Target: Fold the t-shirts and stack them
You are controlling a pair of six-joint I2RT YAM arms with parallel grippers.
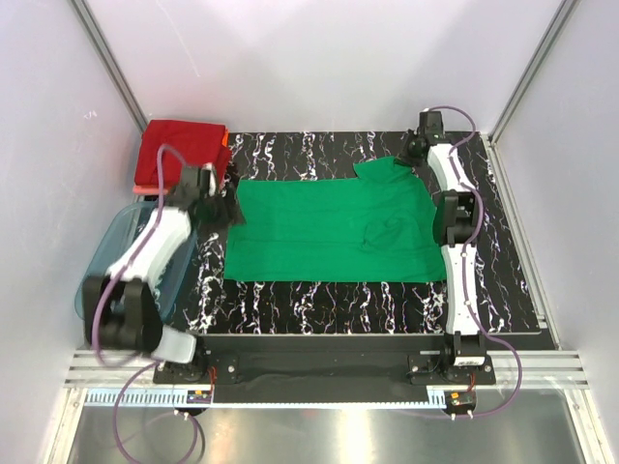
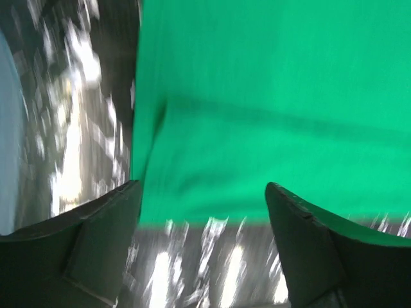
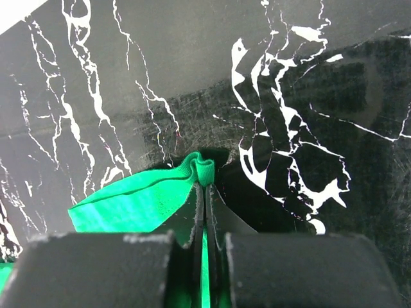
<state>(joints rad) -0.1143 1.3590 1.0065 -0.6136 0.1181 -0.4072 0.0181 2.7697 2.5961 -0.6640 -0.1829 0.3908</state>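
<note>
A translucent blue tub [image 1: 104,256] sits at the far left, on the table, with the left arm [image 1: 155,242] reaching across it and covering part of it. Behind it, in the far left corner, lie the folded dark red t-shirts [image 1: 179,150]. A thin salmon edge shows at their right side, too small to make out further.

The left gripper [image 1: 224,208] is at the left edge of the green t-shirt [image 1: 319,232], near the red stack. Its jaws are spread with the hem below them. The wrist view is smeared, but it is not touching the cloth.

The green t-shirt lies spread across the middle of the black marbled table [image 1: 319,304], wrinkled near its right side. At the far right, the right gripper [image 1: 408,158] is pressed together, pinching a fold of the sleeve. Its own fingers hide most of that fold.
</note>
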